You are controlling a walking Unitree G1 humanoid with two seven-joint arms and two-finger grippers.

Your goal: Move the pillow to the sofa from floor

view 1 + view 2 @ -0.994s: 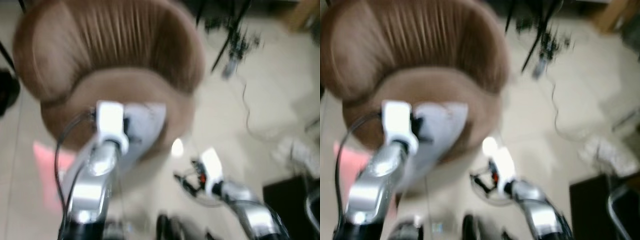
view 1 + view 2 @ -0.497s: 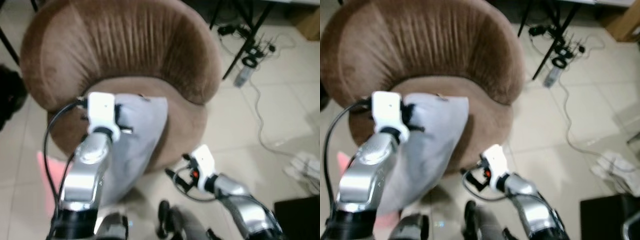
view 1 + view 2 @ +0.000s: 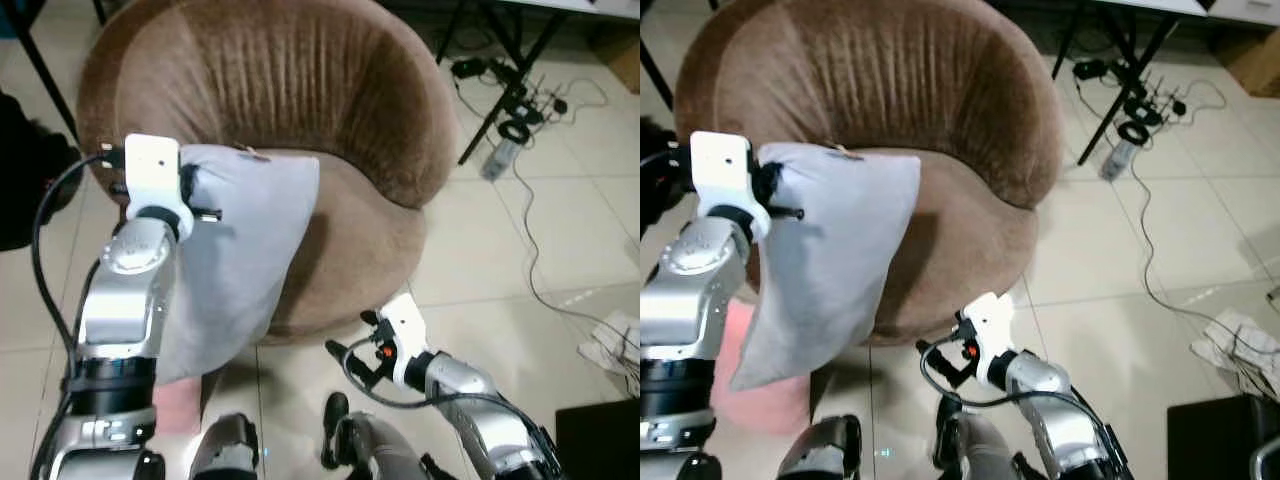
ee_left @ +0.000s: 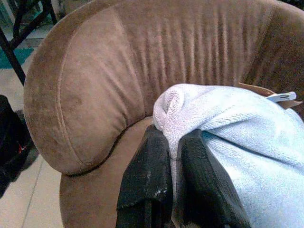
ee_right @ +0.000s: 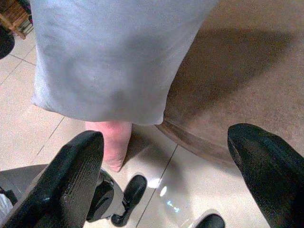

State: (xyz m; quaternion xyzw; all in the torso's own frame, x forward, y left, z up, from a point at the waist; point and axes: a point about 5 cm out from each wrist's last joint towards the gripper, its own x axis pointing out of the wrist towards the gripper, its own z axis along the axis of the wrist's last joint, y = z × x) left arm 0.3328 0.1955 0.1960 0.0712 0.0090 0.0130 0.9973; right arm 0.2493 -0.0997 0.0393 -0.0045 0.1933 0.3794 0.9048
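Now the left gripper (image 4: 172, 154) pinches one corner of the pillow (image 3: 245, 250), fingers (image 4: 148, 180) shut on the soft grey terry, so it hangs limp over the sofa (image 3: 300, 110) seat edge, ready to drop. Ribbed brown velvet lines the round sofa. Below, the right gripper (image 5: 166, 175) idles, fingers spread wide.

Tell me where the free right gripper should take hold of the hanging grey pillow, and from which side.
Probably the lower free corner of the soft grey fabric pillow, approached from the robot's right. The left gripper pinches its upper corner, so it hangs slack beside the round brown velvet sofa, its bottom edge loose. The open right gripper waits low, near that edge.
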